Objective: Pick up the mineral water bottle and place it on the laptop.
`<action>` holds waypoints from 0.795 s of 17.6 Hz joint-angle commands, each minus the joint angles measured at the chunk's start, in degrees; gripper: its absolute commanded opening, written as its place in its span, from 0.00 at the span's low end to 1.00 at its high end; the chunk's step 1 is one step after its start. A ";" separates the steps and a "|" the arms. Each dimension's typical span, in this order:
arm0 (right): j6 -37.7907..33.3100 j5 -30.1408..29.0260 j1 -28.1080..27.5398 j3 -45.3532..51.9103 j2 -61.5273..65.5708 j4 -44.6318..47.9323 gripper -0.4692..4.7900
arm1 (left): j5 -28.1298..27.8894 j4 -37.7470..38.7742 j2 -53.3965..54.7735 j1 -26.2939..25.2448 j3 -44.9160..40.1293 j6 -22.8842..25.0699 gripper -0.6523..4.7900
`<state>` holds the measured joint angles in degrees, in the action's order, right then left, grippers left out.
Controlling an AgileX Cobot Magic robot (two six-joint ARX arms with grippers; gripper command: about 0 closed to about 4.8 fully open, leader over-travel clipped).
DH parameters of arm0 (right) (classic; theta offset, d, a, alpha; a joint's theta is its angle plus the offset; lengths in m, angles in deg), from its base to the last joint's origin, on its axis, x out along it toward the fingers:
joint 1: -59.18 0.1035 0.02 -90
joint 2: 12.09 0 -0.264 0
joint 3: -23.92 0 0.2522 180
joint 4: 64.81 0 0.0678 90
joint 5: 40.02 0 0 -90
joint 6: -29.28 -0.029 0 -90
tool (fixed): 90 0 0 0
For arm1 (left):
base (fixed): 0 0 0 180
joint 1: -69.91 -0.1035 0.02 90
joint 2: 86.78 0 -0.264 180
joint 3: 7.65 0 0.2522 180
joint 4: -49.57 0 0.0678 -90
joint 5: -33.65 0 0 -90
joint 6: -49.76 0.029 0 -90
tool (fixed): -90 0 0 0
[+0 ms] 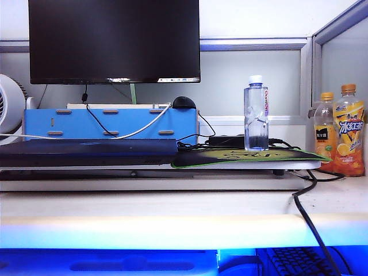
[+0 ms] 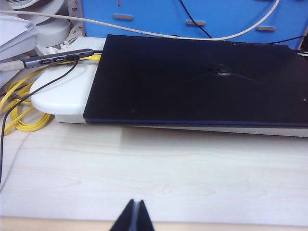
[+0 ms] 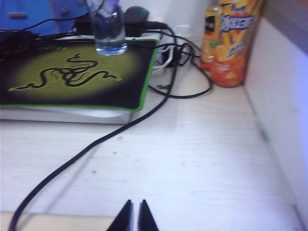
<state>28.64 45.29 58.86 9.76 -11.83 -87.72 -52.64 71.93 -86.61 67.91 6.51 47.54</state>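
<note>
Both closed: left claw (image 2: 134,216) and right claw (image 3: 134,215), low over pale table (image 3: 192,163). Open right; grip upright clear white-capped mineral water bottle (image 1: 256,112) at waist; avoid black cable (image 3: 96,144); place on flat dark laptop (image 2: 197,82).

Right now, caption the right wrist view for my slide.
Shut right gripper low over the desk; water bottle upright on the mouse mat, untouched.

The left gripper (image 2: 134,215), jaws together, hangs over bare wood with open tabletop (image 2: 159,168) up to the laptop (image 2: 202,77), whose flat lid carries nothing. The right gripper (image 3: 134,215), closed too, faces open wood crossed by a black cable (image 3: 96,144). The mineral water bottle (image 1: 256,113) stands upright on the mouse mat (image 3: 72,72), with cables (image 3: 183,62) and two orange drink bottles (image 1: 340,130) to its right.
</note>
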 commanded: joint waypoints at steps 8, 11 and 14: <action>-13.14 -7.80 0.04 -0.66 0.02 16.22 0.15 | 0.17 0.11 -0.11 -0.02 0.00 0.09 0.12; -15.87 -9.31 0.04 -7.37 0.37 14.95 0.15 | 0.17 0.11 -0.11 -0.02 0.00 0.09 0.12; -15.87 -9.31 0.04 -16.48 6.08 11.61 0.15 | 0.15 0.11 -0.11 -0.02 0.00 0.09 0.12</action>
<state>13.14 36.26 58.89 -4.43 -8.01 -74.60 -52.67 71.93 -86.61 67.91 6.51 47.54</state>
